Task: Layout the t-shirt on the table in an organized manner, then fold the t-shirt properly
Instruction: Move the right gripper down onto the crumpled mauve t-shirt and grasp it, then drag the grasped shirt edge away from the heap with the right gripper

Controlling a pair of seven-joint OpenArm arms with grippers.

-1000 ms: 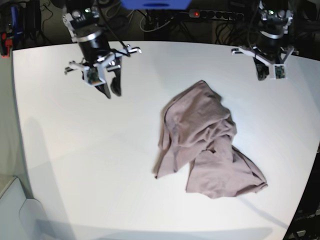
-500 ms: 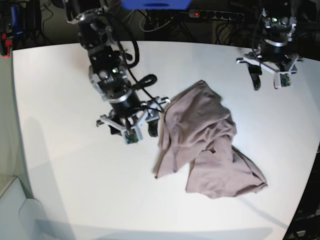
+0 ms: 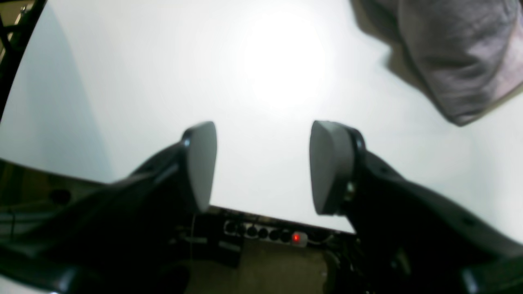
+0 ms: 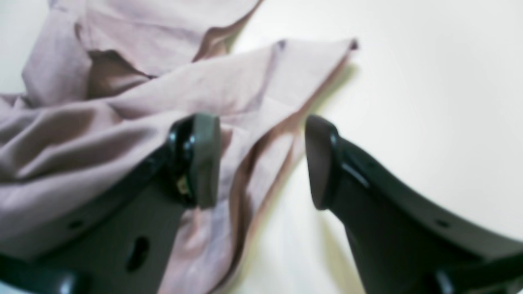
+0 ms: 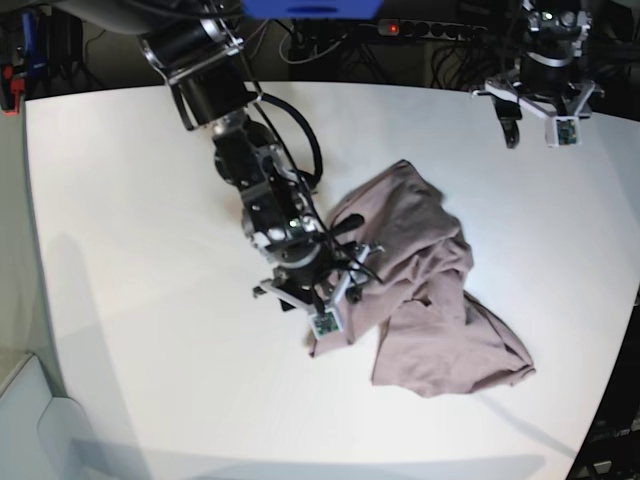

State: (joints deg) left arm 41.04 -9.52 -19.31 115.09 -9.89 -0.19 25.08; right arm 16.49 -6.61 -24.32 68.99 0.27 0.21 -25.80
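Note:
The mauve-pink t-shirt (image 5: 420, 280) lies crumpled on the right half of the white table (image 5: 120, 250). My right gripper (image 5: 318, 312) hangs over the shirt's left edge. In the right wrist view that gripper (image 4: 261, 163) is open, its fingers straddling a folded hem of the t-shirt (image 4: 122, 110), with bare table (image 4: 429, 102) to the right. My left gripper (image 5: 530, 125) hovers at the table's far right corner, apart from the shirt. In the left wrist view it (image 3: 261, 167) is open over bare table (image 3: 122, 81), and a lobe of the t-shirt (image 3: 457, 61) shows at the upper right.
A power strip (image 5: 392, 28) with a red light lies behind the table's far edge, also seen as the power strip (image 3: 265, 234) in the left wrist view. Cables and dark gear line the back. The table's right edge (image 5: 615, 350) runs close to the shirt.
My right arm has swept from the back left across to the shirt's left edge, with its jaws now spread. The left arm has pulled back a little toward the far edge.

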